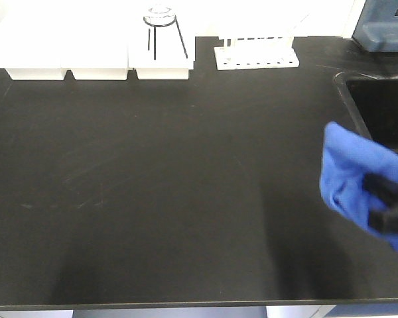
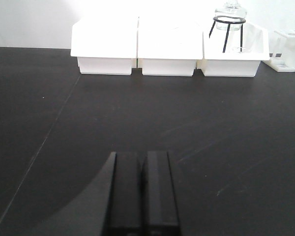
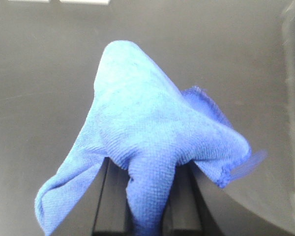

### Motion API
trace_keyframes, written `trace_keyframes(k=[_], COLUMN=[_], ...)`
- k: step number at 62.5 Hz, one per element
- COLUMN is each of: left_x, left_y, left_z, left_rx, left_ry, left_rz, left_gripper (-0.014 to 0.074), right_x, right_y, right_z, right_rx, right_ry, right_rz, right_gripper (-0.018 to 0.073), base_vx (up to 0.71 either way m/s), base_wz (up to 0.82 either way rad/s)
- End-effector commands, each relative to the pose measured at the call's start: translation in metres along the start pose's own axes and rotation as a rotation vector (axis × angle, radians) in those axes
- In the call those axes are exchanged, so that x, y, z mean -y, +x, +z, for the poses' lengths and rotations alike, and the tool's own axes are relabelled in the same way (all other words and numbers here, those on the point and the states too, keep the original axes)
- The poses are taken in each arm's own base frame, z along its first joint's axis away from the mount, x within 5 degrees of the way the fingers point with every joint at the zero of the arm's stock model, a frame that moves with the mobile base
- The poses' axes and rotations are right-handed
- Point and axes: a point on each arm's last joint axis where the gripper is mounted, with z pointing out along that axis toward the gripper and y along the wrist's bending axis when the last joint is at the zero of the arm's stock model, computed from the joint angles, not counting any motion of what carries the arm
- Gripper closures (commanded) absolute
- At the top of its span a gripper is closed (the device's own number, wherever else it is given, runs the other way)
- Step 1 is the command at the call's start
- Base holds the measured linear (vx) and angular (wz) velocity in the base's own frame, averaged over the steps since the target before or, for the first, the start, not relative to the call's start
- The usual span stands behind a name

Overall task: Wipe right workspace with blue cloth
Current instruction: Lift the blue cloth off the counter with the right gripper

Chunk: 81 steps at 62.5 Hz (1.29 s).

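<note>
Black benchtop [image 1: 152, 199] (sink [image 1: 378, 106] far right) | right hand [image 1: 386, 202] pinches blue cloth [image 3: 147, 132], probably airborne | left hand [image 2: 141, 167] closed

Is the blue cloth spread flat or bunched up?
Bunched: the blue cloth peaks and drapes from the shut right claw.

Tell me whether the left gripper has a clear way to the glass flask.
Probably yes: only bare benchtop lies between the shut left gripper and the flask on the rightmost white bin. Whether the arm stretches that far is unclear.
</note>
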Motion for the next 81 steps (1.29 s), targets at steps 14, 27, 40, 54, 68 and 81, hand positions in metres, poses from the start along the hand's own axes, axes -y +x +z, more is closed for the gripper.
trace_keyframes(k=[14,27,40,54,68,81], left_x=[0.001,0.001,0.001,0.001,0.001,0.001], left_y=[0.002,0.002,0.002,0.002,0.002,0.002], left_z=[0.001,0.001,0.001,0.001,0.001,0.001], left_rx=[0.064,0.063,0.063,0.063,0.063,0.063], left_ry=[0.019,0.019,0.019,0.019,0.019,0.019], left_rz=[-0.006,-0.006,-0.006,-0.006,-0.006,-0.006], left_gripper=[0.0602,0.0602,0.0602,0.0602,0.0602,0.0602], right_x=[0.007,0.007,0.007,0.007,0.007,0.007], right_y=[0.033,0.035,0.036,0.036,0.036,0.036], right_z=[-0.011,-0.010,-0.010,-0.010,-0.010,-0.010], right_rx=[0.289,0.288,0.282,0.282,0.282,0.282], right_ry=[0.118,0.121,0.118,0.118,0.118,0.118], right_rz=[0.007,0.008,0.008,0.008,0.008,0.008], right_gripper=[0.0562,0.0561,0.0561,0.0559,0.0559,0.0559], base_vx=[0.00,0.00,0.00,0.00,0.00,-0.01], base_wz=[0.00,0.00,0.00,0.00,0.00,0.00])
